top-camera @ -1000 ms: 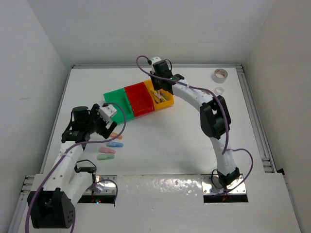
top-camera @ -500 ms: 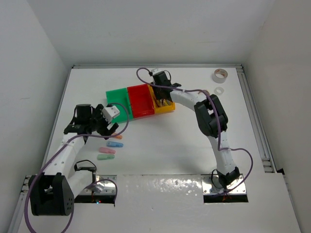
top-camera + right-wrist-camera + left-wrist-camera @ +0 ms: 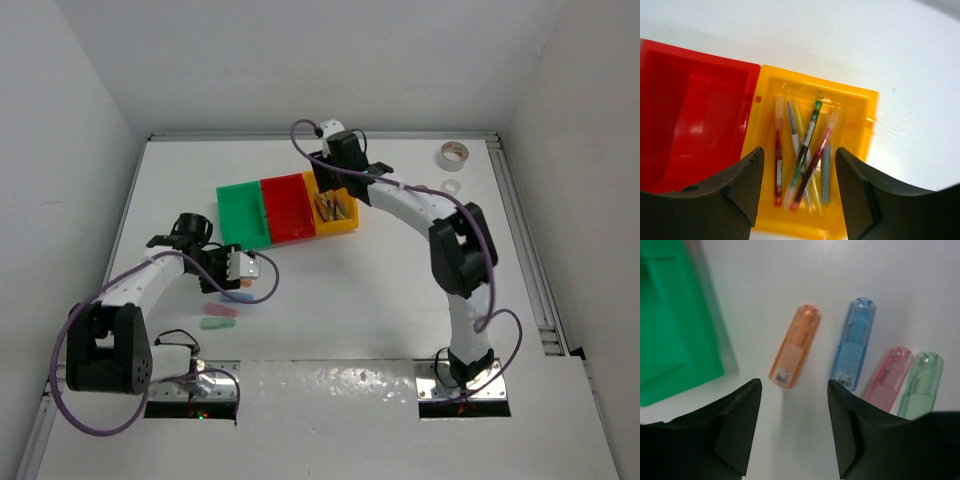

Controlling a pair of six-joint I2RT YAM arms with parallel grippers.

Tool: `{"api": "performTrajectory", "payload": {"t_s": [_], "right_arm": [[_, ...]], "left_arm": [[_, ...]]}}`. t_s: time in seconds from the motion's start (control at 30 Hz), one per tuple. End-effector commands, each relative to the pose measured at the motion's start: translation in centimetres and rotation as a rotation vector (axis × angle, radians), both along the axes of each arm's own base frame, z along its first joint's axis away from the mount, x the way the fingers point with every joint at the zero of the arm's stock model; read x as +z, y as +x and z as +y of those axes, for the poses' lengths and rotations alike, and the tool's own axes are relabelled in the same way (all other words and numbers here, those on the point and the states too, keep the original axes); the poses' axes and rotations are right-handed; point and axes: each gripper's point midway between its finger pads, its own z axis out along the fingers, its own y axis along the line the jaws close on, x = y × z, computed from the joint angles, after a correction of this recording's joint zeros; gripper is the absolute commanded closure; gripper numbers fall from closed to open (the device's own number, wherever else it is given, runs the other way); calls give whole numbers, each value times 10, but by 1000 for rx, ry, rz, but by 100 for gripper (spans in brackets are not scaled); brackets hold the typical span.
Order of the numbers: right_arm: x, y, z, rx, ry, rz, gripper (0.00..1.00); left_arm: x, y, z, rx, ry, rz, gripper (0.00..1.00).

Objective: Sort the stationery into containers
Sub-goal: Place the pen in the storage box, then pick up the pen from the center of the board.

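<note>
Now we hold left gripper (image 3: 794,395) spread, empty, orange piece (image 3: 795,345) just ahead between tips; we judge it set for pinch across its width. Blue piece (image 3: 852,350) sits beyond right finger. Right gripper (image 3: 799,160) spread, empty, above yellow bin (image 3: 860,120); pens (image 3: 807,140) below, between fingers, already sorted.

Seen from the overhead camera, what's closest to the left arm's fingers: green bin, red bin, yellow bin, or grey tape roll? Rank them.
From the left fingers:
1. green bin, left end of the row
2. red bin, middle of the row
3. yellow bin, right end
4. grey tape roll, far right corner
</note>
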Motion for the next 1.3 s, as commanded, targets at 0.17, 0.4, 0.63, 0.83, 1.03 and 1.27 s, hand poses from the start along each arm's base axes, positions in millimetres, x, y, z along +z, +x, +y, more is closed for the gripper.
{"api": "performTrajectory", "payload": {"t_s": [0.17,0.4,0.63,0.83,1.03,1.27], "right_arm": [[102,-64,-18,45,166,-167,43],[90,-117,-44,26,188,-138,44],[98,-139,-64,-8,184,-165,44],[101,-146,-71,-24,174,-176,44],[103,-153,-74,-15,152,-189,43],[111,-154,-85,-36,114,-221,42]], "left_arm": [[-14,-4,-21,-312,-2,73,62],[-20,12,-24,-332,27,107,67],[-35,0,-20,-362,55,167,60],[-44,9,-21,-327,72,157,57],[-47,14,-25,-342,79,133,61],[-61,10,-18,-348,118,136,61]]}}
